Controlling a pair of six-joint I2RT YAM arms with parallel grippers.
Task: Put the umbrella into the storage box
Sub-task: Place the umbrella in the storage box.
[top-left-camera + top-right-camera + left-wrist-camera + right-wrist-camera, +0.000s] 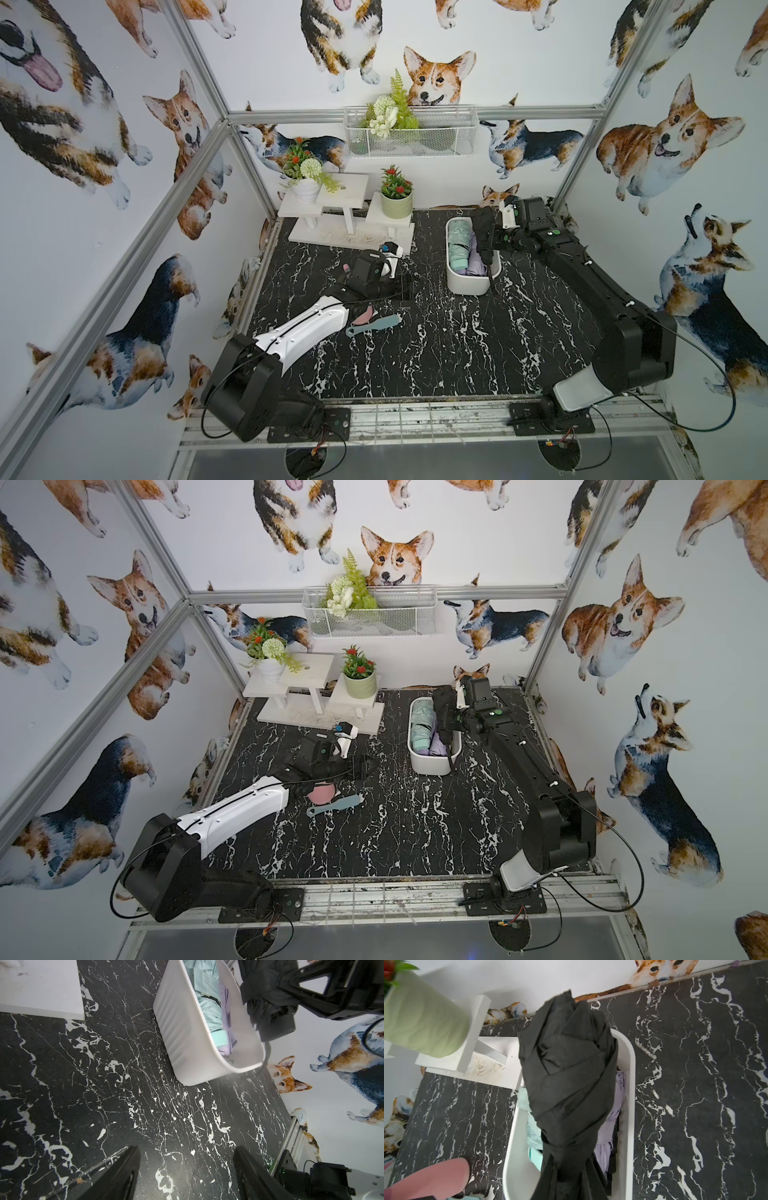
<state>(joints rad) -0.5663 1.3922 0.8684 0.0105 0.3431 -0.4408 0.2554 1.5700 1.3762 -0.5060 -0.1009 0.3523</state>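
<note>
The counter (436,353) is black with white streaks. On it sit a white storage box (467,284), a white stand (353,240), a blue brush (372,325) and a pink thing (322,792).

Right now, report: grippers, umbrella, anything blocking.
Right gripper shut on black umbrella, over storage box rim, not in. Left gripper open, empty. Mint umbrella, purple umbrella crowd the box.

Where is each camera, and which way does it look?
Top views: high above the arm bases, looking down on the black marble table; left arm and right arm show.
Left wrist: on the left arm, facing across the table at the white plastic storage box; its open fingers show.
Right wrist: on the right arm, looking down past the black folded umbrella it grips; fingers show.
Shared: both wrist views show box and umbrella.
</note>
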